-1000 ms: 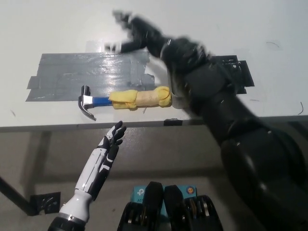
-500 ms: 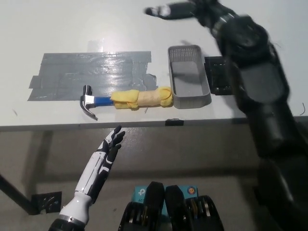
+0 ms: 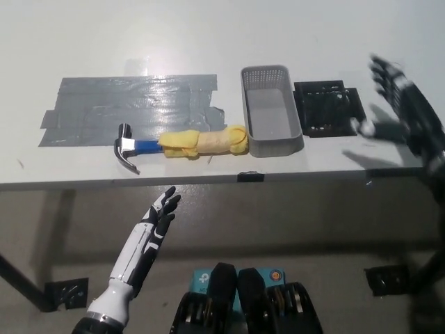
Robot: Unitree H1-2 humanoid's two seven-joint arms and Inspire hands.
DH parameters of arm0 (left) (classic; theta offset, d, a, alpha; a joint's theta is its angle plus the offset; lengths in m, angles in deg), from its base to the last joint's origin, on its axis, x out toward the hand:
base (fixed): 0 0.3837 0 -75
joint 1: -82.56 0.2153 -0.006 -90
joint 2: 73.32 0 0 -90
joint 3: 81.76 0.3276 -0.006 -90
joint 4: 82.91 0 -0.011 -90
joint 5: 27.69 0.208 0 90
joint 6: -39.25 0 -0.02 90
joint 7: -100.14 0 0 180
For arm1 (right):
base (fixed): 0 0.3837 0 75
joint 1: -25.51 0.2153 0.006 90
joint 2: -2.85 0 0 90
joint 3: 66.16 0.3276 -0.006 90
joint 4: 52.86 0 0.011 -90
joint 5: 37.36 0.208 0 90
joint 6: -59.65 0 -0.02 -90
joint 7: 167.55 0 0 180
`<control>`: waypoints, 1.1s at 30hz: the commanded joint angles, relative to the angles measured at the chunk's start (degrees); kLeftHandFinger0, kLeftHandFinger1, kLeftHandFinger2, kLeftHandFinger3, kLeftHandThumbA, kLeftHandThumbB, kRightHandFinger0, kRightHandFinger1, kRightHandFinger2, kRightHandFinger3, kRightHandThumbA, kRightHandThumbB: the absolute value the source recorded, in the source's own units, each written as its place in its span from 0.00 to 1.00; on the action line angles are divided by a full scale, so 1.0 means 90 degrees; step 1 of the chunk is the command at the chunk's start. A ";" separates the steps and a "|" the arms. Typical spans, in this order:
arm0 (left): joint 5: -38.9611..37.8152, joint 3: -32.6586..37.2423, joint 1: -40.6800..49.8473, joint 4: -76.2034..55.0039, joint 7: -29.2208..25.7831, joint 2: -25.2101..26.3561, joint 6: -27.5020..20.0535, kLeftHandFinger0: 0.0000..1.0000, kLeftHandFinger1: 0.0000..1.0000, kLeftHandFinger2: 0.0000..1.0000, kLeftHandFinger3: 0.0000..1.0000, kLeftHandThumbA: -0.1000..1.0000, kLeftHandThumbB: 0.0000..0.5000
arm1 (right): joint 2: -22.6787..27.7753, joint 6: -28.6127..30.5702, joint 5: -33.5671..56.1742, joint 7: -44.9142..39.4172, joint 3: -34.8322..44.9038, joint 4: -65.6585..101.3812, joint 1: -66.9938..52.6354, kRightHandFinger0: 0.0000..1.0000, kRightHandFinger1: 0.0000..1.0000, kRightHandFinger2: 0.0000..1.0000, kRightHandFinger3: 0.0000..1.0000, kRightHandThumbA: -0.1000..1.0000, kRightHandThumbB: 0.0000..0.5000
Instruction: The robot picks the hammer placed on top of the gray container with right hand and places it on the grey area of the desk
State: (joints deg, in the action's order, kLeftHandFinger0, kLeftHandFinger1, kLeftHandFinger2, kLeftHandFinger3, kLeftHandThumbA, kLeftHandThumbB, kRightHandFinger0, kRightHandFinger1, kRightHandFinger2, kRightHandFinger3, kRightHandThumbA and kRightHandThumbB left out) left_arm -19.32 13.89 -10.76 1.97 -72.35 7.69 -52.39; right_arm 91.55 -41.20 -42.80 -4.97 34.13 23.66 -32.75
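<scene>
hammer lying across grey tape patch | my right hand spread, empty, beside black tape patch | my left hand spread, below desk edge

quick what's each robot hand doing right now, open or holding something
Left robot hand: open, holding nothing, below the desk edge.
Right robot hand: open, holding nothing, raised at the right, away from the hammer.

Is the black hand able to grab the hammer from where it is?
Probably yes. The right hand is open at the table's right side, and the hammer lies in the open. The gray container sits between; the hand would likely pass over it.
</scene>
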 commanded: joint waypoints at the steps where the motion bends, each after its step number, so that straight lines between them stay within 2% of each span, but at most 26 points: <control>1: -0.0467 -0.0480 -0.0505 -0.0109 -0.0273 0.0038 -0.0540 1.00 1.00 1.00 1.00 1.00 0.19 | 0.0960 -0.0507 0.3556 0.0217 0.0802 0.6962 -0.1104 1.00 1.00 1.00 1.00 0.88 0.82; 4: -0.0499 -0.0483 -0.0303 -0.0227 -0.0290 -0.0012 -0.0515 1.00 1.00 1.00 1.00 1.00 0.20 | 0.0352 -0.0487 0.2931 0.0225 0.0377 0.6947 -0.1690 1.00 1.00 1.00 1.00 0.95 0.84; 5: -0.0503 -0.0486 -0.0265 -0.0228 -0.0294 -0.0014 -0.0534 1.00 1.00 1.00 1.00 1.00 0.20 | 0.0194 -0.0300 0.2614 0.0130 0.0229 0.6793 -0.1918 1.00 1.00 1.00 1.00 0.99 0.84; 7: -0.0530 -0.0517 -0.0106 -0.0315 -0.0297 0.0006 -0.0536 1.00 1.00 1.00 1.00 1.00 0.18 | -0.0154 0.0252 0.2398 -0.0097 -0.0091 0.6157 -0.2386 1.00 1.00 1.00 1.00 0.99 0.69; 9: -0.0531 -0.0539 0.0010 -0.0369 -0.0295 0.0029 -0.0558 1.00 1.00 1.00 1.00 1.00 0.18 | -0.0315 0.0373 0.2322 -0.0126 -0.0202 0.5935 -0.2573 1.00 1.00 1.00 1.00 0.98 0.67; 11: -0.0550 -0.0561 0.0029 -0.0352 -0.0277 0.0066 -0.0591 1.00 1.00 1.00 1.00 1.00 0.19 | -0.0638 0.0674 0.2060 -0.0062 -0.0285 0.5388 -0.2747 1.00 1.00 1.00 1.00 0.96 0.60; 12: -0.0581 -0.0581 0.0003 -0.0339 -0.0256 0.0082 -0.0599 1.00 1.00 1.00 1.00 1.00 0.18 | -0.0760 0.1138 0.1561 0.0037 -0.0357 0.4954 -0.2788 1.00 1.00 1.00 1.00 0.98 0.51; 14: -0.0612 -0.0578 0.0005 -0.0316 -0.0200 0.0079 -0.0610 1.00 1.00 1.00 1.00 1.00 0.16 | -0.0900 0.1504 0.1025 0.0211 -0.0415 0.4225 -0.2913 1.00 1.00 1.00 1.00 0.99 0.40; 15: -0.0594 -0.0567 0.0032 -0.0308 -0.0181 0.0061 -0.0635 1.00 1.00 1.00 1.00 1.00 0.16 | -0.0981 0.1595 0.0947 0.0293 -0.0406 0.3943 -0.2985 1.00 1.00 1.00 1.00 0.97 0.39; 16: -0.0588 -0.0563 0.0064 -0.0310 -0.0154 0.0041 -0.0651 1.00 1.00 1.00 1.00 1.00 0.16 | -0.1053 0.1536 0.1004 0.0316 -0.0383 0.3802 -0.3046 1.00 1.00 1.00 1.00 0.96 0.45; 17: -0.0594 -0.0561 0.0087 -0.0303 -0.0123 0.0034 -0.0674 1.00 1.00 1.00 1.00 1.00 0.16 | -0.1185 0.1435 0.1110 0.0344 -0.0351 0.3499 -0.3094 1.00 1.00 1.00 1.00 0.95 0.46; 18: -0.0593 -0.0572 0.0089 -0.0287 -0.0119 0.0031 -0.0687 1.00 1.00 1.00 1.00 1.00 0.15 | -0.1214 0.1530 0.1087 0.0346 -0.0362 0.3335 -0.3090 1.00 1.00 1.00 1.00 0.95 0.38; 19: -0.0594 -0.0606 0.0109 -0.0293 -0.0129 0.0036 -0.0671 1.00 1.00 1.00 1.00 1.00 0.16 | -0.1271 0.1657 0.1054 0.0334 -0.0398 0.3115 -0.3072 1.00 1.00 1.00 1.00 0.96 0.36; 20: -0.0618 -0.0639 0.0142 -0.0323 -0.0128 0.0036 -0.0628 1.00 1.00 1.00 1.00 1.00 0.17 | -0.1335 0.1680 0.1078 0.0305 -0.0426 0.3015 -0.3092 1.00 1.00 1.00 1.00 0.96 0.30; 22: -0.0642 -0.0677 0.0302 -0.0417 -0.0100 0.0070 -0.0623 1.00 1.00 1.00 1.00 1.00 0.17 | -0.1382 0.1717 0.1083 0.0242 -0.0506 0.2963 -0.3213 1.00 1.00 1.00 1.00 0.93 0.22; 28: -0.0623 -0.0742 0.0459 -0.0453 -0.0052 0.0100 -0.0648 1.00 1.00 1.00 1.00 1.00 0.15 | -0.1398 0.1988 0.0861 0.0319 -0.0703 0.2607 -0.3308 1.00 1.00 1.00 1.00 0.94 0.27; 30: -0.0627 -0.0734 0.0551 -0.0500 -0.0028 0.0123 -0.0630 1.00 1.00 1.00 1.00 1.00 0.13 | -0.1404 0.2056 0.0870 0.0355 -0.0735 0.2548 -0.3375 1.00 1.00 1.00 1.00 0.93 0.32; 33: -0.0671 -0.0763 0.0549 -0.0563 -0.0021 0.0162 -0.0554 1.00 1.00 1.00 1.00 1.00 0.13 | -0.1379 0.2158 0.0941 0.0395 -0.0743 0.2410 -0.3307 1.00 1.00 1.00 1.00 0.91 0.32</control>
State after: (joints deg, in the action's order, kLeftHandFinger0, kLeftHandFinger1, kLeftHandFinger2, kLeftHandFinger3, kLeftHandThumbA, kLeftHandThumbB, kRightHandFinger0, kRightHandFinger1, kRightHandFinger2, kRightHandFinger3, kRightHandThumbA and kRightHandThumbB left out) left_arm -24.08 7.53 -5.75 -0.71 -72.34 8.18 -55.43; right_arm 79.22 -27.04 -35.43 -3.04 27.91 45.78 -63.08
